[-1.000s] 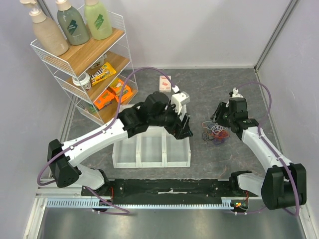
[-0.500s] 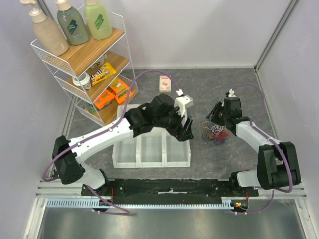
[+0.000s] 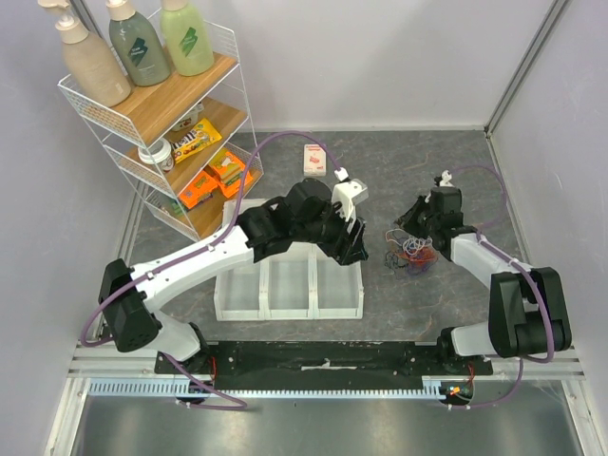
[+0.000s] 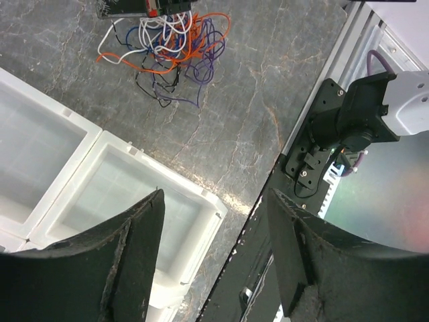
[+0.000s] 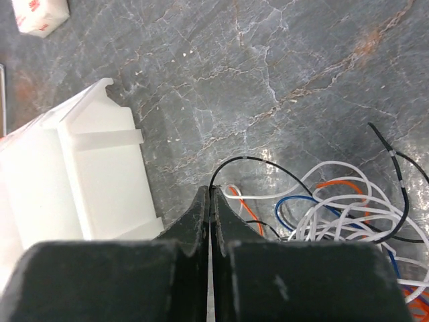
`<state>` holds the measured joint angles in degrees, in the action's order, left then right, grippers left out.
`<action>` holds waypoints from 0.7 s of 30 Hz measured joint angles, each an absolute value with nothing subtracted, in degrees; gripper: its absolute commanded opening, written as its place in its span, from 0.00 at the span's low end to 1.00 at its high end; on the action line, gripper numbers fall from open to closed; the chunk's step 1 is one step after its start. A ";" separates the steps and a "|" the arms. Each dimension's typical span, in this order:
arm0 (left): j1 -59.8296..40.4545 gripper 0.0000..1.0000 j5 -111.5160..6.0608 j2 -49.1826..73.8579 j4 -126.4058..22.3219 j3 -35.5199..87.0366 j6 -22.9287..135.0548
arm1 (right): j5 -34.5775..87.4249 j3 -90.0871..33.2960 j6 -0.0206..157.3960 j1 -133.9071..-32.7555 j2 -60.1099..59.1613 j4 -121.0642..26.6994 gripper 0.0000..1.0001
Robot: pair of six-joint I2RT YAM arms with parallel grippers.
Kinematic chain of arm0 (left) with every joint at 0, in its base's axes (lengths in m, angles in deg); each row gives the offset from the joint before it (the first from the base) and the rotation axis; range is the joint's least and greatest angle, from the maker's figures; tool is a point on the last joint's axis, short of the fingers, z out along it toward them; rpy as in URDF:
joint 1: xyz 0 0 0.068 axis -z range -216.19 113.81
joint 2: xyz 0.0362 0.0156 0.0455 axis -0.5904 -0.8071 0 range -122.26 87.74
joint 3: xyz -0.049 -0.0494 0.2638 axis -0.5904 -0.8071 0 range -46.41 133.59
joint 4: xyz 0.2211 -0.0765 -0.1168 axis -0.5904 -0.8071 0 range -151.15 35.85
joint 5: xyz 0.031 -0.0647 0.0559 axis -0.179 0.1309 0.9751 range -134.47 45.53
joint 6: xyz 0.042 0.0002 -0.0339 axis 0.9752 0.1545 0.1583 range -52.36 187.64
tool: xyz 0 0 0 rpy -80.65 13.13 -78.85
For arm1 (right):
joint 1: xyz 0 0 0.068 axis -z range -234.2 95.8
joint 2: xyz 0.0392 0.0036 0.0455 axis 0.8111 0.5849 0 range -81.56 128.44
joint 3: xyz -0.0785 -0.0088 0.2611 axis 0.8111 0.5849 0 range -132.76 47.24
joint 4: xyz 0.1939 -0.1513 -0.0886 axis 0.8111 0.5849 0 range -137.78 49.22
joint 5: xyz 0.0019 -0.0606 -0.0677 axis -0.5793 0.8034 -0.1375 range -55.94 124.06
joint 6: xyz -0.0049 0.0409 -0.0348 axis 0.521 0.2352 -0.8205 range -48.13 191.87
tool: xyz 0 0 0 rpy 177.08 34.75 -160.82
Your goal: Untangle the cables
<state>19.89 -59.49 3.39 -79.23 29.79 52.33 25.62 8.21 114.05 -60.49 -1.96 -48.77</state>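
Right end effector (image 5: 210, 191) clenched, fingertips pressed flat together at the end of a black loop of the cables (image 5: 348, 215); unclear whether pinching it. Left end effector (image 4: 214, 194) released, fingers spread wide above the corner of a white bin (image 4: 134, 151). Cables bunched on the desk (image 3: 456, 161), right of centre in the overhead view, near that bin, at the top of the left wrist view.

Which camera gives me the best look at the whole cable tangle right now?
Left wrist: the cables lie nearly whole and spread out, every colour distinct. Right wrist shows only a close, cropped part; top external shows them small and bunched.
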 measured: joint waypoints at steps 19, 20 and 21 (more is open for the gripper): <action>20.15 0.73 -54.49 -0.81 -54.38 20.24 48.14 | 10.58 13.96 123.29 -56.60 -35.03 -44.49 0.00; 20.32 0.72 -53.79 -2.03 -51.93 20.20 47.74 | 10.34 13.90 123.38 -56.60 -35.14 -43.75 0.00; 20.50 0.71 -53.37 -2.97 -49.74 20.09 47.55 | 10.01 13.76 123.64 -56.60 -35.12 -42.81 0.00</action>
<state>20.50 -53.37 -2.97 -49.74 20.09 47.55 10.01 13.76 123.64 -56.60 -35.12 -42.81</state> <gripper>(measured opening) 0.732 0.007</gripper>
